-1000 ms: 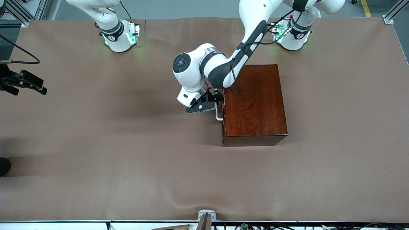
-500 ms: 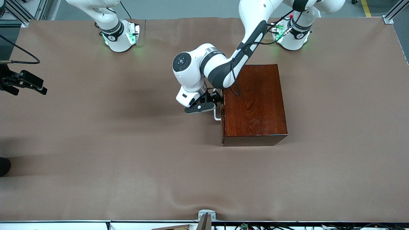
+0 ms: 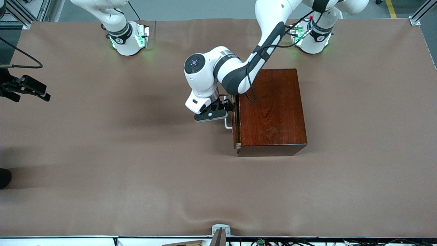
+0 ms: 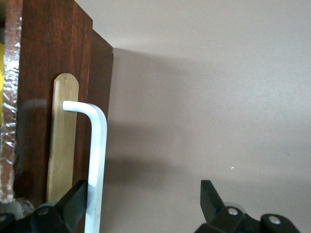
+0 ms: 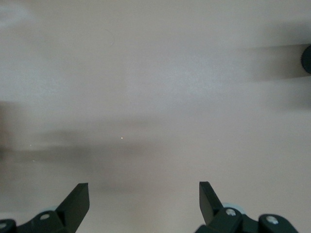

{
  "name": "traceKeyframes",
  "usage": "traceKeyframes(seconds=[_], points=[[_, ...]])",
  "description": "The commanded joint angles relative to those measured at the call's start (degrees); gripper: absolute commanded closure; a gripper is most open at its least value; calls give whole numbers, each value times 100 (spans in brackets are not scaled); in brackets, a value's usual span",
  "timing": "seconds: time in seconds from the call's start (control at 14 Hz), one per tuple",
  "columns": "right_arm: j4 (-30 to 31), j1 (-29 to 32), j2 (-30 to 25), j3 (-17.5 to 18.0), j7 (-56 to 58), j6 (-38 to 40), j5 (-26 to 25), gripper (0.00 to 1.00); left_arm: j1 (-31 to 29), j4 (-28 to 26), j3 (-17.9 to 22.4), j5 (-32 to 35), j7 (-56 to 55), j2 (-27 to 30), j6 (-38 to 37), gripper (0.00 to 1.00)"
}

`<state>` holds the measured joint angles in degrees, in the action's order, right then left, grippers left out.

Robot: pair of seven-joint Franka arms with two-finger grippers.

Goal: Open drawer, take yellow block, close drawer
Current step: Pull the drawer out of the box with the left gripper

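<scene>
The wooden box (image 3: 273, 109) sits on the brown surface (image 3: 136, 160), and everything here is placed from it. Its drawer (image 3: 235, 131) faces the right arm's end of the surface and stands a narrow crack out of the box, far too little to reach inside.

The left gripper (image 3: 229, 108) is right at the drawer front, on the part of the white bar handle (image 4: 97, 160) that lies farther from the front camera. In the left wrist view its jaws are spread wide and not clamped on anything. One finger (image 4: 73, 204) is tucked between the handle and the drawer front, and the other hangs free over bare surface. That looks like a hook and not a pinch. My reading is that the finger bears on the back of the bar, so a straight pull away from the box slides the drawer out with no squeeze needed.

The yellow block (image 4: 2, 87) is not visible from the front. The left wrist view shows only a thin yellow sliver in the gap between drawer and box. That is probably the block, lying inside the drawer, but I cannot be sure.

The right gripper (image 5: 143, 194) waits with its jaws released, holding nothing, over bare surface well apart from the box. There it is out of the drawer's path.

The task is at its opening step. Taking the block and closing the drawer are not yet done.
</scene>
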<state>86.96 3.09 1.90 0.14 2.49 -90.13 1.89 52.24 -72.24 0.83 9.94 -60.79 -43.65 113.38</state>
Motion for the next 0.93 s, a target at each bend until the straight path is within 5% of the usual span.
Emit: traceKeyframes(seconds=[0.0, 0.86], points=[[-21, 104, -32, 74, 58, 31, 75, 0, 14, 175, -66, -1, -20, -153, 360, 0], [-21, 113, -32, 74, 58, 31, 75, 0, 50, 184, -75, -652, -73, -284, 693, 0]])
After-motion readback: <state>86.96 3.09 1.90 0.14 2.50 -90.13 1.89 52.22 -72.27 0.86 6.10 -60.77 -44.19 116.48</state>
